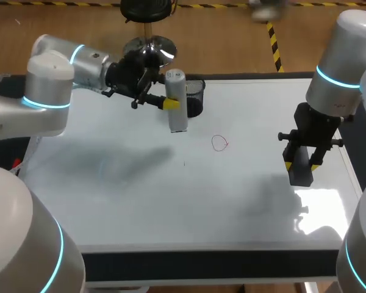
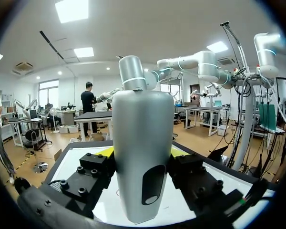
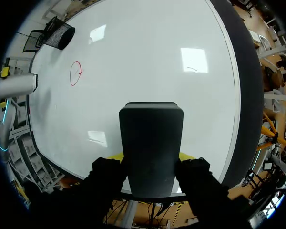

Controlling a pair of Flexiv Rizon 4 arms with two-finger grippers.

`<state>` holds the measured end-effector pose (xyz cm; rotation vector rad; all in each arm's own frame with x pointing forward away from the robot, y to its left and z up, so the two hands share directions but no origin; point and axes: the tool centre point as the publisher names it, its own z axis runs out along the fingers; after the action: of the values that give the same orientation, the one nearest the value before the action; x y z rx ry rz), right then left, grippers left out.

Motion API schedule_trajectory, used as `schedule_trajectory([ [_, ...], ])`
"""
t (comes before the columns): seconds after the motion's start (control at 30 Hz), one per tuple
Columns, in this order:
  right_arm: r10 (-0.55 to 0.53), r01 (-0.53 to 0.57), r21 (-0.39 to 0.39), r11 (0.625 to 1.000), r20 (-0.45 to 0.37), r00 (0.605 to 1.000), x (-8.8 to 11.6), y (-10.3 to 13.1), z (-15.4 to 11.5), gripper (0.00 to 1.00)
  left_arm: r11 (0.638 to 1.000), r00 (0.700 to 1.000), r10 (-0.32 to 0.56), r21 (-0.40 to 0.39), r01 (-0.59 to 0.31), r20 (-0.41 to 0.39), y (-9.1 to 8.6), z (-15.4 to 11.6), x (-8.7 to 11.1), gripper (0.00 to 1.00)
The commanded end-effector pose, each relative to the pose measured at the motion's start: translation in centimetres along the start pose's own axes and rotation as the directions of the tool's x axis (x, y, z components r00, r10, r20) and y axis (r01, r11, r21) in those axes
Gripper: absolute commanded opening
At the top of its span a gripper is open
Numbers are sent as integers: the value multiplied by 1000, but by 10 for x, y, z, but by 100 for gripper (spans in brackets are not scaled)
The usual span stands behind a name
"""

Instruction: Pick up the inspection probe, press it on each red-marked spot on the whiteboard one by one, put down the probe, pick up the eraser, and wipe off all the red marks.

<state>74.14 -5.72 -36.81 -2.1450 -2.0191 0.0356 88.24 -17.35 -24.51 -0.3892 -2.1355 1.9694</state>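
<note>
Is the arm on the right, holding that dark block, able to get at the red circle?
Probably yes: only bare whiteboard lies between the eraser and the red circle; the probe in the left gripper hangs aside.

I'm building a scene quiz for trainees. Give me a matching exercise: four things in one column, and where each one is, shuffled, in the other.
Things:
1. inspection probe
2. eraser
3. red circle
4. mesh cup

Places:
A. drawn on the whiteboard
B. held in the right gripper
C. at the whiteboard's far edge, behind the probe
D. held in the left gripper

Pairs: 1-D, 2-B, 3-A, 4-C
</note>
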Motion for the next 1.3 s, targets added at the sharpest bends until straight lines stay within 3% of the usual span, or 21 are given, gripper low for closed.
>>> schedule_trajectory([
  [0.03,-1,1,-1,1000,-2,1000,-1,-1,-1,0,1000,1000,6,-1,-6,18,-2,-16,11,0],
  [0.73,-1,1,-1,1000,-2,1000,-1,-1,-1,0,1000,995,5,-4,-5,102,5,-73,36,0],
  [1.3,-1,1,-1,1000,-2,1000,-1,-1,-1,0,1000,992,5,-13,-4,129,6,-108,41,0],
])
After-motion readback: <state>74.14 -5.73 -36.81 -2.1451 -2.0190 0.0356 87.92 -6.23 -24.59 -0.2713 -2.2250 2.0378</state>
